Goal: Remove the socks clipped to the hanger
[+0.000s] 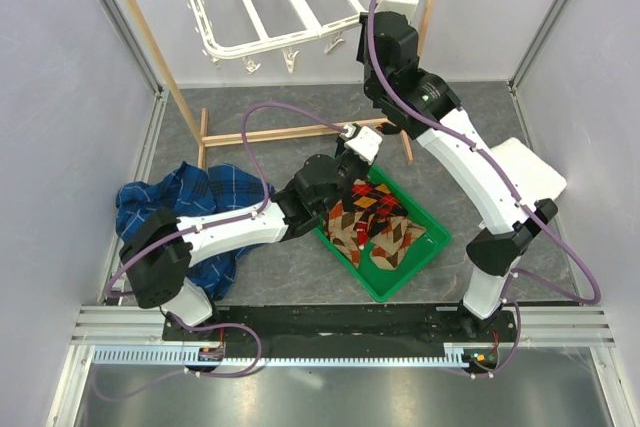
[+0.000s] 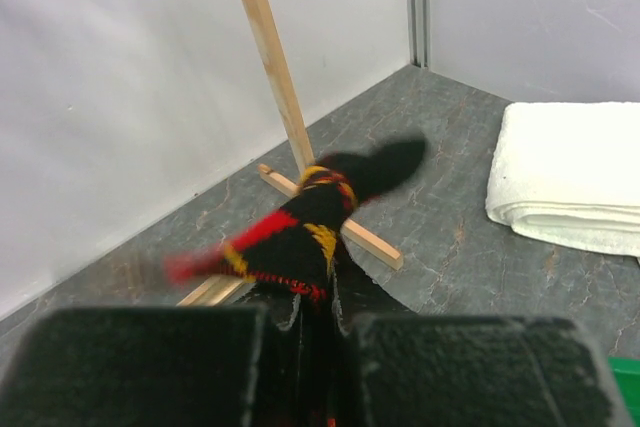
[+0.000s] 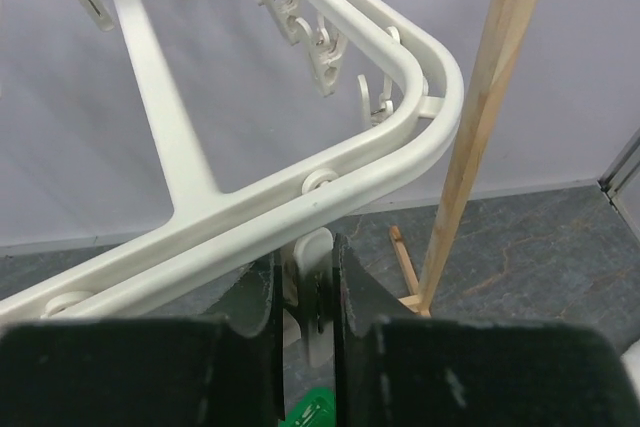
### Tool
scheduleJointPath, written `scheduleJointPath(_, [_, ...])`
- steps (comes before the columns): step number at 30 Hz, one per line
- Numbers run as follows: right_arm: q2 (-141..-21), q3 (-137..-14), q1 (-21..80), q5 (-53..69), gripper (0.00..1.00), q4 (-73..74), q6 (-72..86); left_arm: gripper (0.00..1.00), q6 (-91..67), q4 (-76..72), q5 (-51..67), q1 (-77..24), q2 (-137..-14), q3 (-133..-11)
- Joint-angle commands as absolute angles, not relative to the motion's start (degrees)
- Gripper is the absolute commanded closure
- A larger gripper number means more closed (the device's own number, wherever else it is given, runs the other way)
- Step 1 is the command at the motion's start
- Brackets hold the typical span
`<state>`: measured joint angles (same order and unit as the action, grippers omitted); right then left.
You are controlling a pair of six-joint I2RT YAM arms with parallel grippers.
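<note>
Inside left hand (image 2: 317, 315), half-hidden sock (image 2: 300, 237)

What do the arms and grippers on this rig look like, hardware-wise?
The left arm and right arm have white links, black joint housings and loose purple cables. The left gripper and right gripper each carry two blocky matte-black fingers.

Hanger (image 3: 300, 199), clip (image 3: 312, 252) glossy plastic; socks (image 1: 375, 219) knit cloth.

A robot lab cell. Pale panels (image 1: 40, 97) in aluminium framing (image 1: 545, 17) enclose a grey table (image 1: 470, 107) with two bolted arms (image 1: 215, 237).
</note>
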<state>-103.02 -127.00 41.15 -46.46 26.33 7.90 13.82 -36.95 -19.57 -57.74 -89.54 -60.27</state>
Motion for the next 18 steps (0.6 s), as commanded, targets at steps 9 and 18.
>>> scheduleJointPath(9, [-98.4,-122.1,41.3,-41.0,0.84,22.7,10.6,0.98,-1.1,-31.7,-17.7,-58.6,-83.8,-53.8])
scheduleJointPath(18, [-92.4,-112.7,41.3,-37.1,0.38,20.8,13.5,0.98,-13.4,-28.1,-13.0,-59.5,-83.9,-44.8])
